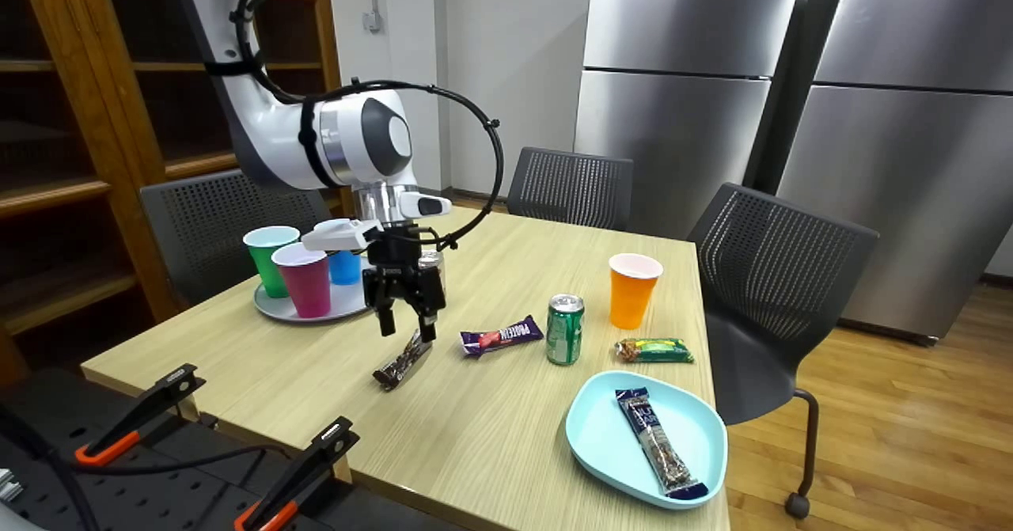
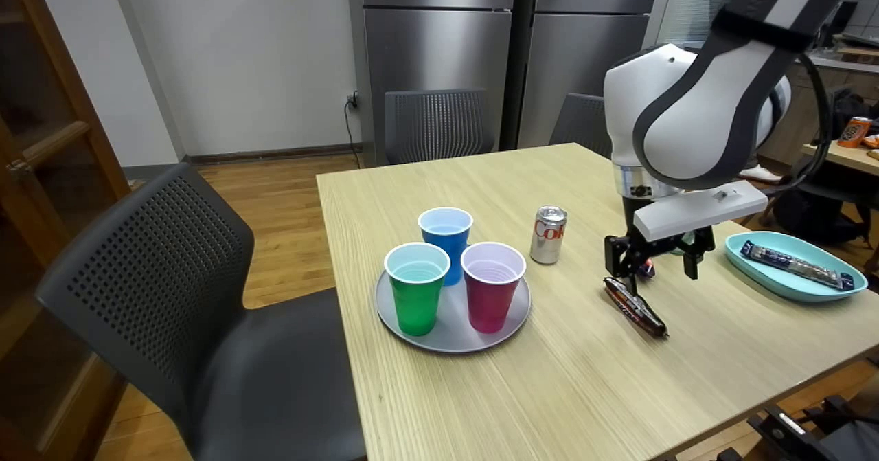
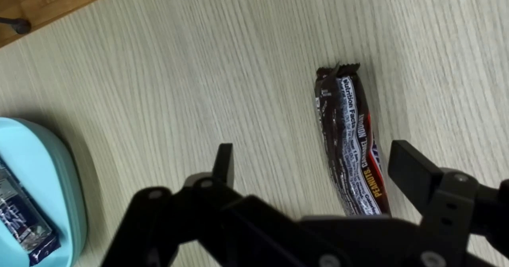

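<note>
The brown bar [image 3: 352,147] glints in glossy, creased plastic film at three o'clock in the wrist view; the gripper [image 3: 314,155] looks matt, its exact material too dark to tell. In an exterior view, a smooth, satiny plastic tray [image 1: 597,436] sits at five o'clock on the wood-grained tabletop [image 1: 475,436], brushed-metal refrigerators [image 1: 673,135] at two.

Counter [image 1: 491,428]: pale, wood-grained top. Chairs [image 2: 158,255]: dark grey, perforated backs, placed along the counter's sides. Fridges [image 1: 673,151]: two, stainless steel, side by side, faces softly lit. Wall [image 2: 240,49]: white, with dark baseboard [image 2: 275,152]. Cabinet [image 1: 119,135]: orange-brown wood, dim interior. Floor [image 2: 292,227]: honey-toned planks.
</note>
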Tool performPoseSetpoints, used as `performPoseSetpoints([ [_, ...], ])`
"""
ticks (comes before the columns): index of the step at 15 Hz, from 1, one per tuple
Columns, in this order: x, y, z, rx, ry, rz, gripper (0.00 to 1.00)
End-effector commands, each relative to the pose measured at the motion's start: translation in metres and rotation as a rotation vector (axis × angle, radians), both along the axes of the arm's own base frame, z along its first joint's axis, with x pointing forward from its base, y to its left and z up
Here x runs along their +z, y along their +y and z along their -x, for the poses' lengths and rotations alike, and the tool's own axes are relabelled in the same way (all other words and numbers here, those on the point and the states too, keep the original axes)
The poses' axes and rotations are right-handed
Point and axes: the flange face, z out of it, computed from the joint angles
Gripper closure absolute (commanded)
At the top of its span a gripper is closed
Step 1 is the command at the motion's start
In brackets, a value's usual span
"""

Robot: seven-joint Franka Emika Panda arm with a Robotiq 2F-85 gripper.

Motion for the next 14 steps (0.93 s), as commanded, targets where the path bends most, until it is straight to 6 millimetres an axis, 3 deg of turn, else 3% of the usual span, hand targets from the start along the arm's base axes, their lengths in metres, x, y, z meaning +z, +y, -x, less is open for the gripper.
performPoseSetpoints([
  [1,-0.012,-0.002,0.001,0.046,-0.011,-0.031,0.0],
  [13,-0.042,-0.011,0.001,0.161,-0.031,-0.09,0.0],
  [14,-0.042,-0.011,0.002,0.165,-0.033,-0.092,0.25],
])
